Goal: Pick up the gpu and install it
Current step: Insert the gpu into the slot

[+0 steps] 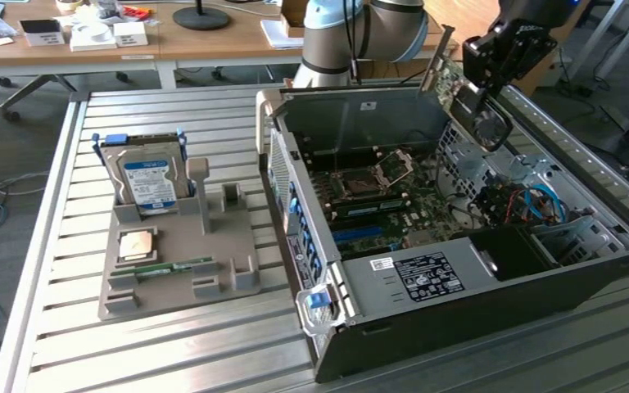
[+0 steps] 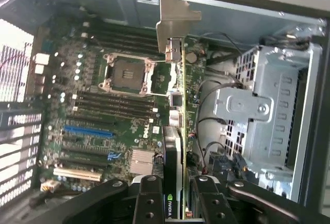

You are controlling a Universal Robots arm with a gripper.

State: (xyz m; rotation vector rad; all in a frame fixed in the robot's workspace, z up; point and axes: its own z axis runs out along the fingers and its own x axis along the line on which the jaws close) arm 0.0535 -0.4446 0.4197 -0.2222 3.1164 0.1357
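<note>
Gpu [image 2: 178, 131] clenched edge-on between fingers [image 2: 149, 203], hanging over motherboard [image 2: 103, 105] in open case [image 1: 435, 319]. Risk: bracket [image 2: 172, 15] clipping case wall, card snagging cables [image 2: 206, 131] beside cage [image 2: 258, 110], slipping if tilted.

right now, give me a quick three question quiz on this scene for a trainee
1. True or false: the hand grips the gpu above the open computer case, not yet seated in a slot.
2. What stands upright in the grey holder? A. the hard drive B. a keyboard C. a power cable
3. In the exterior view, on which side of the computer case does the grey holder sit?

Key: 1 true; 2 A; 3 the exterior view's left.
</note>
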